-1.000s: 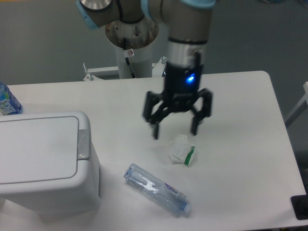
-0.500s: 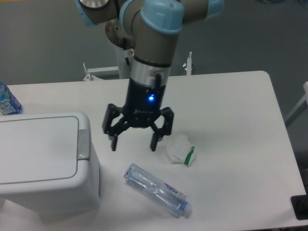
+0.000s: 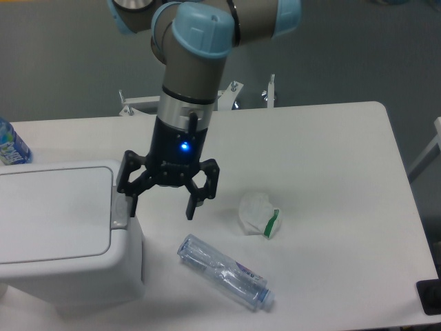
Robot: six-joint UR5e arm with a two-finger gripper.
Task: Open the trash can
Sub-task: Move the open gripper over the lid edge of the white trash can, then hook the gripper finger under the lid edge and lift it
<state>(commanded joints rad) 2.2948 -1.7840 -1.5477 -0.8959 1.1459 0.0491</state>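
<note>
Above the table, claw hangs from the arm, fingers pointing down and spread wide, nothing between them. Released. Blue light lit on the claw body.

Left of the claw: trash can, white, boxy, rounded corners. Lid flat and down, can not yet open. Grey latch on the lid's right edge. Claw's left-hand finger sits right at the latch, at the can's right edge; cannot tell if it touches. Other finger is to the right, over bare table, apart from the can.

Below and right of the claw: bottle, clear plastic, lying on its side, slanted, cap end toward lower right. Apart from the fingers. Its near end lies close to the can's right wall, not touching.

Right of the claw: crumpled white wad with a green edge, lying on the table. Near the right-hand finger but clear of it. Above the bottle in the view, separate from it.

Far left of the claw, beyond the can: a second bottle with a blue label, cut off by the picture edge.

Behind the claw: arm base at the table's far edge, with a metal bracket beside it.
</note>
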